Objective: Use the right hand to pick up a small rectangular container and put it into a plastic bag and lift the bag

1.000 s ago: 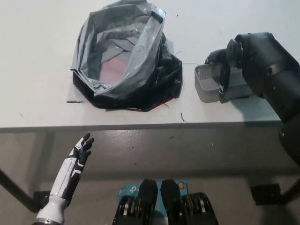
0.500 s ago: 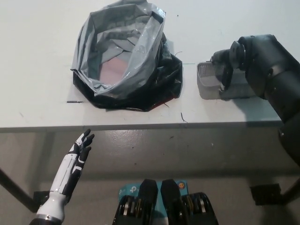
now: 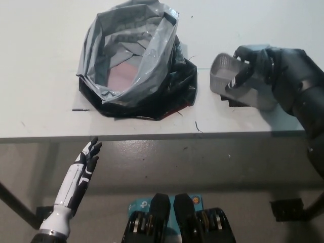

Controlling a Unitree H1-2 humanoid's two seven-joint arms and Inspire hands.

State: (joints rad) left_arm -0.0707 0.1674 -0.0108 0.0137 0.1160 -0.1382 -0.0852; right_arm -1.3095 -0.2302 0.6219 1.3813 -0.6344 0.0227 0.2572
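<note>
While the white left hand (image 3: 83, 164) rests open below the table (image 3: 40, 76) edge, the black right hand (image 3: 255, 71) grips the small grey container (image 3: 225, 76), tilted. It sits right of the open plastic bag (image 3: 134, 61).

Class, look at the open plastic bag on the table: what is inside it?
Inside the plastic bag only its own grey creased lining and a pale pinkish patch at the bottom show. The folded sides hide the corners. The container is outside, in the right hand.
</note>
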